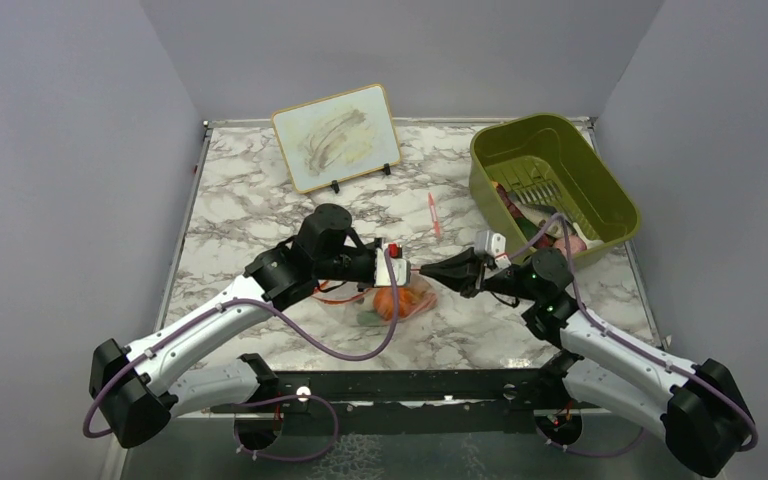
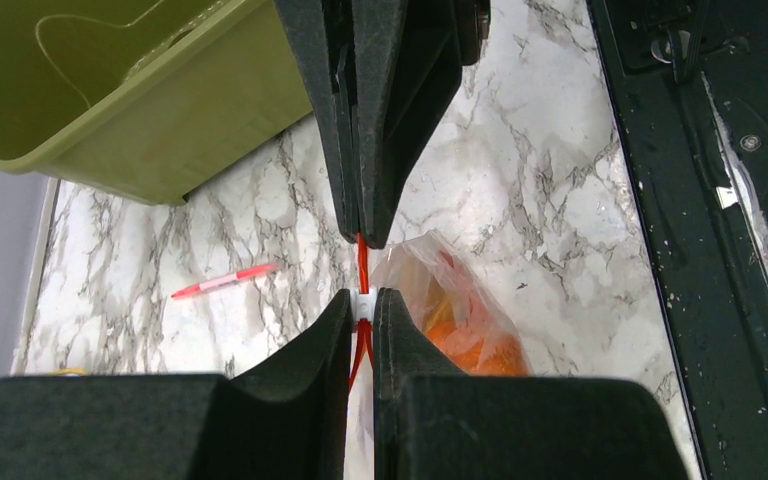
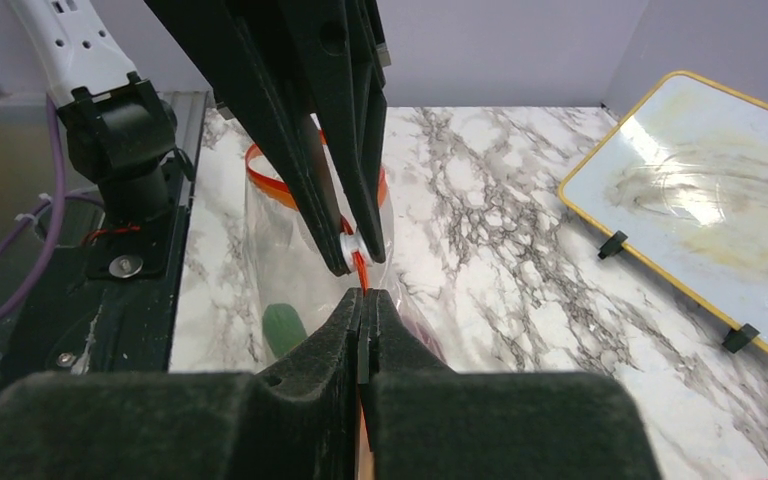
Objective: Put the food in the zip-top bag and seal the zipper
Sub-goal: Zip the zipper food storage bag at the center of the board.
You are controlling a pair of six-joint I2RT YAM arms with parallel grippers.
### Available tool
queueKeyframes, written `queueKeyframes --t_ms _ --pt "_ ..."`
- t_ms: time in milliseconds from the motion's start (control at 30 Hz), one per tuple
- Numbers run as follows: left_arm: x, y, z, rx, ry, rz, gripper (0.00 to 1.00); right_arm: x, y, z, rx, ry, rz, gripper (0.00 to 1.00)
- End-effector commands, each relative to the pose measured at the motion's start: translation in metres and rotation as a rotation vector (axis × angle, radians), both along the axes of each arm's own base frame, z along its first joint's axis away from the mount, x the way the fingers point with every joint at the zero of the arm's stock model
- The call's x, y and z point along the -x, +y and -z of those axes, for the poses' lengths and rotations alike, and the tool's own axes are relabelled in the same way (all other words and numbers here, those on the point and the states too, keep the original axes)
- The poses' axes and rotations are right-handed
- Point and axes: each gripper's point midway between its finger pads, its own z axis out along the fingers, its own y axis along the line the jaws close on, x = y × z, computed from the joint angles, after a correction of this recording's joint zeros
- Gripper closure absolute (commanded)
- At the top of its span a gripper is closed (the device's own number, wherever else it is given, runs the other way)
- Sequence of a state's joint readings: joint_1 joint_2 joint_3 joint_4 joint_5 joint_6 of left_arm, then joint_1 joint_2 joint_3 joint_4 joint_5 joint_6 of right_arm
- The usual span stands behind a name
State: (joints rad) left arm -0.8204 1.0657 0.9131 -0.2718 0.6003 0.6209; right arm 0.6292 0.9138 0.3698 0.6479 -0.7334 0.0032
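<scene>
The zip-top bag (image 1: 407,301) hangs between my two grippers just above the table, with an orange ball (image 2: 475,346) and other food inside. A green piece (image 3: 283,328) and a dark purple piece (image 3: 417,327) show through the plastic. My left gripper (image 2: 362,298) is shut on the white slider (image 2: 362,305) of the red-orange zipper (image 2: 362,258). My right gripper (image 3: 363,296) is shut on the zipper strip (image 3: 361,270) right next to it, fingertips almost touching the left gripper's. In the top view the left gripper (image 1: 407,268) and right gripper (image 1: 426,270) meet tip to tip. Behind the slider the bag's mouth (image 3: 263,178) still stands open.
An olive-green bin (image 1: 552,185) with a few items stands at the back right. A thin red-pink stick (image 1: 433,213) lies on the marble left of it. A small whiteboard (image 1: 337,137) stands propped at the back. The black mounting rail (image 1: 410,382) runs along the near edge.
</scene>
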Motion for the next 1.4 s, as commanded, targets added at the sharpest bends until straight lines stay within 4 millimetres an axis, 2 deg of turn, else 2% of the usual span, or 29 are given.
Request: queueKeyframes --t_ms 0,200,300,367,400,600,867,1033,1233,1367 --pt "-0.003 0.019 0.014 -0.067 0.009 -0.063 1.0 -0.006 -0.007 -0.015 -0.039 -0.038 0.066 0.99" --pt "0.001 0.024 0.011 -0.066 0.003 -0.066 1.0 -0.002 -0.01 -0.014 -0.024 -0.056 0.065 0.99" --pt "0.005 0.022 0.008 -0.054 0.003 -0.037 1.0 0.011 -0.004 -0.013 0.007 -0.109 -0.034 0.97" --pt "0.007 0.02 0.006 -0.047 0.003 -0.018 1.0 0.016 0.0 -0.01 0.026 -0.11 -0.087 0.72" --pt "0.007 0.018 0.005 -0.042 0.002 -0.011 1.0 0.017 0.002 -0.009 0.034 -0.112 -0.103 0.68" --pt "0.01 0.011 -0.004 -0.003 -0.007 0.027 1.0 0.012 0.007 -0.012 0.048 -0.126 -0.115 0.63" --pt "0.009 0.003 -0.007 0.014 -0.002 0.053 1.0 0.003 0.021 -0.015 0.045 -0.117 -0.161 0.63" --pt "0.007 0.002 -0.01 0.017 -0.009 0.052 1.0 0.002 0.027 -0.009 0.052 -0.113 -0.182 0.65" --pt "0.006 0.0 -0.01 0.017 -0.007 0.058 1.0 0.001 0.031 -0.003 0.055 -0.098 -0.183 0.72" --pt "0.006 -0.001 -0.008 0.014 -0.002 0.063 1.0 0.0 0.034 -0.003 0.053 -0.094 -0.189 0.81"
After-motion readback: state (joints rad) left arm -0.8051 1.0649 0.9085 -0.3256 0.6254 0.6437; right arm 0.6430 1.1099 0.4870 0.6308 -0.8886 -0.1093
